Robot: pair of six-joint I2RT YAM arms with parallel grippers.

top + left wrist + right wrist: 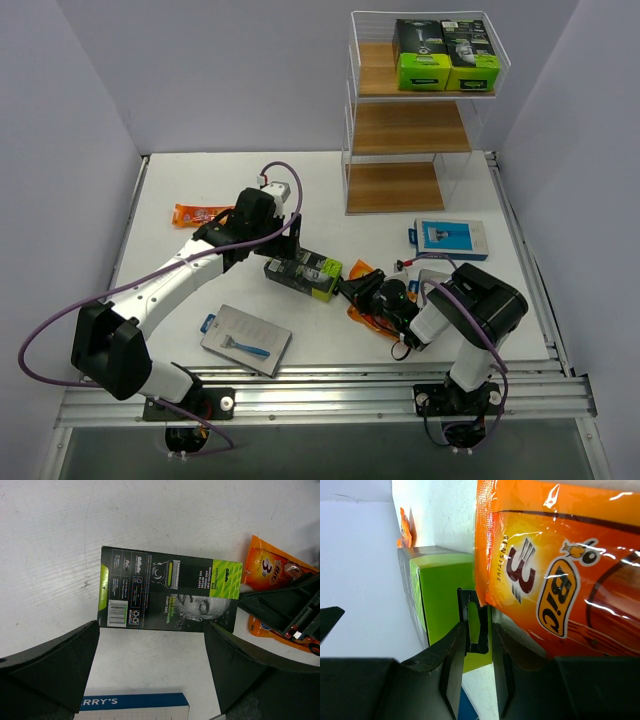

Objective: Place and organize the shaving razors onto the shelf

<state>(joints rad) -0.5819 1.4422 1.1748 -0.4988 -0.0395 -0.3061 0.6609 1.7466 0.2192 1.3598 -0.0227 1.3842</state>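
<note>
A black-and-lime-green razor box lies flat mid-table. My left gripper hovers above it, open and empty. In the left wrist view the box lies just past the fingertips. My right gripper lies low against the box's green end, on an orange packet. Its fingers are nearly shut with a narrow gap and nothing in it. The packet lies under one finger. Two more boxes stand on the shelf's top board.
A second orange packet lies at the far left. A blue razor card lies right of centre. A grey card lies near the front edge, and its blue edge also shows in the left wrist view. The shelf's two lower boards are bare.
</note>
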